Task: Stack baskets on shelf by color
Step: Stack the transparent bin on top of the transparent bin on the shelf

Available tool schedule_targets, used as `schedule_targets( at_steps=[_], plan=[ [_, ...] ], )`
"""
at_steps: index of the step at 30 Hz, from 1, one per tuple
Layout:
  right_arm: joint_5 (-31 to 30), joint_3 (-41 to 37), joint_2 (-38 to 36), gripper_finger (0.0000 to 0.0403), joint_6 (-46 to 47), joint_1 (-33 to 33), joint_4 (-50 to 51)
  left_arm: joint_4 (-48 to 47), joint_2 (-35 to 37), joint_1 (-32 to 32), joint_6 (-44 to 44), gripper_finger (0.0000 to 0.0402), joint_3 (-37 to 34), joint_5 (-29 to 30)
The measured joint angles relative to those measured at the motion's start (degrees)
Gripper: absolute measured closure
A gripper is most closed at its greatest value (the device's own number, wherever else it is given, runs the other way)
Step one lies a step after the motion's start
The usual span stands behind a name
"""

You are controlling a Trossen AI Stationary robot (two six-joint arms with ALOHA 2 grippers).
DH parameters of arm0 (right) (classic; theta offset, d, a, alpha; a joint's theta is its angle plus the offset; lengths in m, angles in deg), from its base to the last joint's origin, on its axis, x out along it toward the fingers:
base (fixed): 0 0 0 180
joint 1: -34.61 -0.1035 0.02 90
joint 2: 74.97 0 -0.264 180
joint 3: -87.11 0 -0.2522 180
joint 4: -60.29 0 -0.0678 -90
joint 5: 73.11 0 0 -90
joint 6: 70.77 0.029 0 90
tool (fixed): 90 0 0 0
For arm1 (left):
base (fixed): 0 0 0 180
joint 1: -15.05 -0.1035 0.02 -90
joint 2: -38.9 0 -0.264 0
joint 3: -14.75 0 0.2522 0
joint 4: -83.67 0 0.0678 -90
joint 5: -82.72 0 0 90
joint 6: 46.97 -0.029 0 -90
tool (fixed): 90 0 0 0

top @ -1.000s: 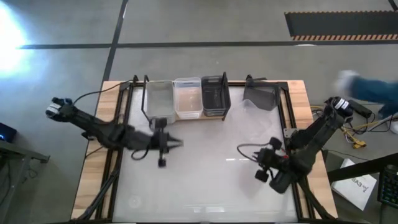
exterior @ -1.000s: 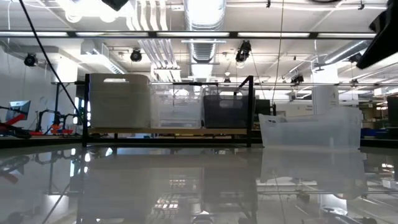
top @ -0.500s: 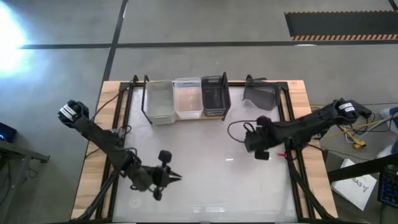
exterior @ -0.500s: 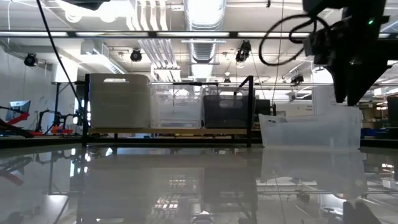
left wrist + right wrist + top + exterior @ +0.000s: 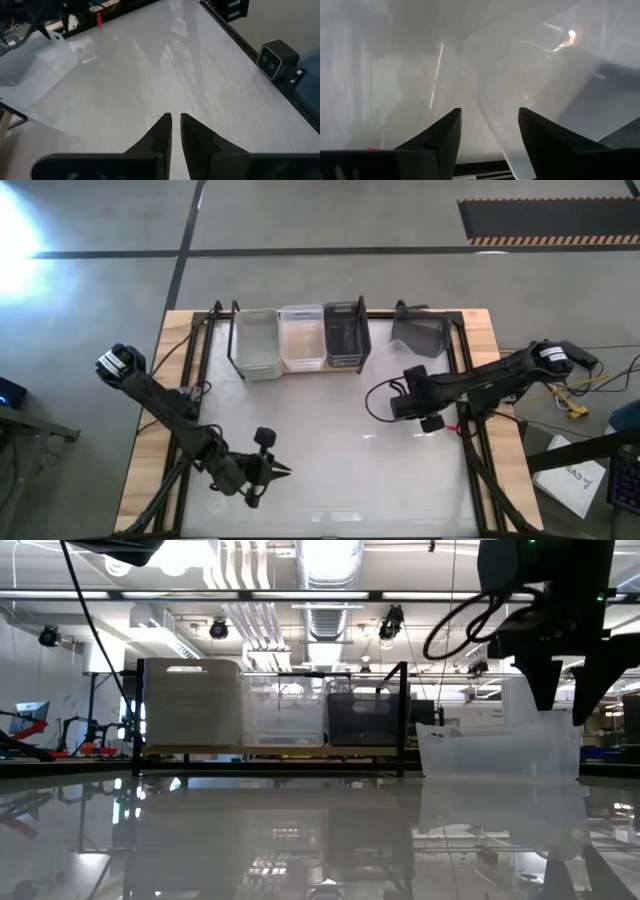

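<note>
The shelf (image 5: 345, 368) stands at the table's far side. On its wooden plank (image 5: 270, 751) a whitish basket (image 5: 258, 342), a clear basket (image 5: 301, 337) and a dark grey basket (image 5: 346, 333) rest side by side on their bottoms. To the right of the shelf, a loose translucent basket (image 5: 420, 335) sits on the table. My right gripper (image 5: 562, 705) hangs open just above this basket's (image 5: 500, 750) near side, fingers pointing down, touching nothing. My left gripper (image 5: 283, 470) is shut and empty near the table's near left.
Black frame rails (image 5: 462, 380) run along the table's left and right sides. Cables (image 5: 575, 395) lie off the right edge. A small camera (image 5: 274, 59) sits at the table's near edge. The white tabletop (image 5: 330, 450) between the arms is bare.
My right gripper has swung from the near right of the table toward the far edge, up to the loose translucent basket, and has opened. My left gripper has drawn back from the shelf toward the near edge, staying shut. The baskets have kept still.
</note>
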Motion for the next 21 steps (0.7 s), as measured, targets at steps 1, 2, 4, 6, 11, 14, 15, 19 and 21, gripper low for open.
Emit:
schedule_targets(
  at_steps=[1,2,4,6,11,14,15,19,21],
  plan=[
    [0.04,-0.14,0.73,0.0219,-0.01,0.1,-0.01,-0.02,0.0,0.03,0.0,0.038,0.0,0.0],
    [0.03,-0.15,1.56,0.0225,0.01,0.12,-0.04,0.0,0.0,0.03,0.0,0.038,0.0,0.0],
    [0.36,-0.15,3.46,0.0245,0.01,0.11,-0.16,0.07,0.0,0.05,0.02,0.038,0.0,-0.02],
    [2.24,-0.15,5.55,0.0273,-0.16,0.06,-0.37,0.14,0.0,0.15,0.02,0.038,0.0,-0.04],
    [8.24,1.77,11.36,0.0364,3.95,-1.69,-1.98,0.22,0.0,0.66,0.04,0.038,0.01,-0.04],
    [12.18,5.75,14.84,0.0387,9.13,-4.85,-3.48,0.26,0.0,1.03,-0.02,0.038,0.4,-0.06],
    [13.24,7.58,16.21,0.0388,9.75,-6.48,-4.41,0.31,0.0,1.11,-0.02,0.038,0.67,-0.07],
    [15.54,16.82,22.57,0.0392,7.28,-14.02,-8.19,0.3,0.0,1.25,-0.05,0.038,1.94,-0.06],
    [15.26,22.03,26.37,0.0392,3.01,-17.54,-10.35,0.31,0.0,1.27,-0.35,0.038,2.6,-0.02]
  ],
)
